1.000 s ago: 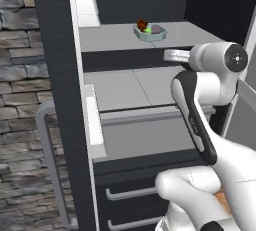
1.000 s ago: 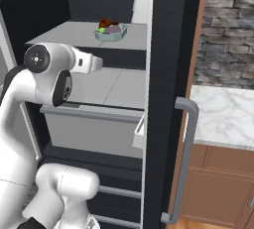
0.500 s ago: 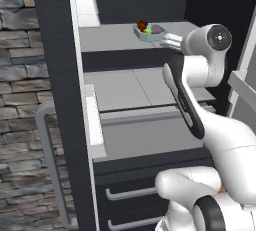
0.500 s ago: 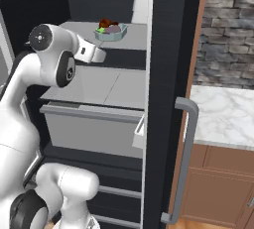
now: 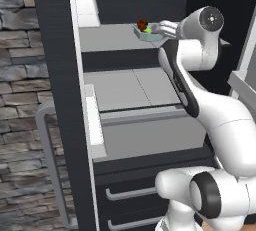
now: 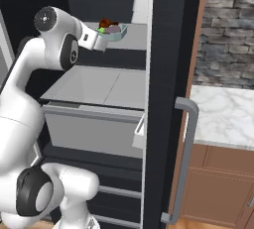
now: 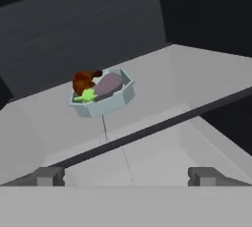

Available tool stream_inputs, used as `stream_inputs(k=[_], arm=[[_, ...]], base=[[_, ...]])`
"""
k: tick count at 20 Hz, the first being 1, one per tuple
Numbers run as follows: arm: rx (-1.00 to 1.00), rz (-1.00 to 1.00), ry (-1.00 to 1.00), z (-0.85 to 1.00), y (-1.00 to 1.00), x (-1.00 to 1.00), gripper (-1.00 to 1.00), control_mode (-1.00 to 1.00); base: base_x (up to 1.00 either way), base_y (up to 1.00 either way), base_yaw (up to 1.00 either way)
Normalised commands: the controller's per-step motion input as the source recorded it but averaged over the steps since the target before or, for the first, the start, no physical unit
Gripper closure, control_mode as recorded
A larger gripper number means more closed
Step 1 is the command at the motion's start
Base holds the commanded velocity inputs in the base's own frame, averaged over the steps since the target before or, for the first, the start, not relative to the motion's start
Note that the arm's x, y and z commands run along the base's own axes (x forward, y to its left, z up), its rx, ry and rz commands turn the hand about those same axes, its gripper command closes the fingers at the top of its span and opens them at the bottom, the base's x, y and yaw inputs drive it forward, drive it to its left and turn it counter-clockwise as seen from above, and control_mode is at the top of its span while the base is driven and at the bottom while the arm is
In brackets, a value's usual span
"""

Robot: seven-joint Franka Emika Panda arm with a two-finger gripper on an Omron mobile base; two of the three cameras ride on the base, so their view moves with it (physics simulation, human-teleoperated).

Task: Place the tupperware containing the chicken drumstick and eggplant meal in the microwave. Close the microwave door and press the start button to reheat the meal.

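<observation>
The tupperware is a small pale blue-grey tub on the upper grey shelf of an open dark cabinet. It holds the reddish-brown chicken drumstick, the purple-grey eggplant and a green bit. It also shows as the tupperware and the tupperware from the base. My gripper is open, short of the tub and level with the shelf's front edge, with nothing between its fingers. From the sides, the gripper and the gripper hang just in front of the tub. The microwave and its door are out of view.
A tall dark door with a grey bar handle stands open on the left, and another door with a handle on the right. A lower shelf and drawers lie below. White boxes sit on the open doors' inner sides. A marble counter lies to the right.
The arm has lifted and reached forward, bringing the hand from the middle shelf height up to the upper shelf, close to the tupperware. The jaws stayed open.
</observation>
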Motion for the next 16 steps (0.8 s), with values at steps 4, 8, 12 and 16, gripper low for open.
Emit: stream_inputs(k=[4, 8, 12, 16], arm=[[0.03, 0.0, 0.03, 0.0, -0.03, 0.36, -1.0, -1.0], [0.12, 0.0, 0.0, -0.03, -0.26, 0.29, -1.0, -1.0], [0.13, 0.0, 0.0, -0.16, -0.26, 0.37, -1.0, -1.0], [0.08, 0.0, 0.01, -0.27, 0.0, 0.39, -1.0, -1.0]], base=[[0.0, 0.0, 0.0], [0.0, 0.0, 0.0], [0.0, 0.0, 0.0], [0.0, 0.0, 0.0]])
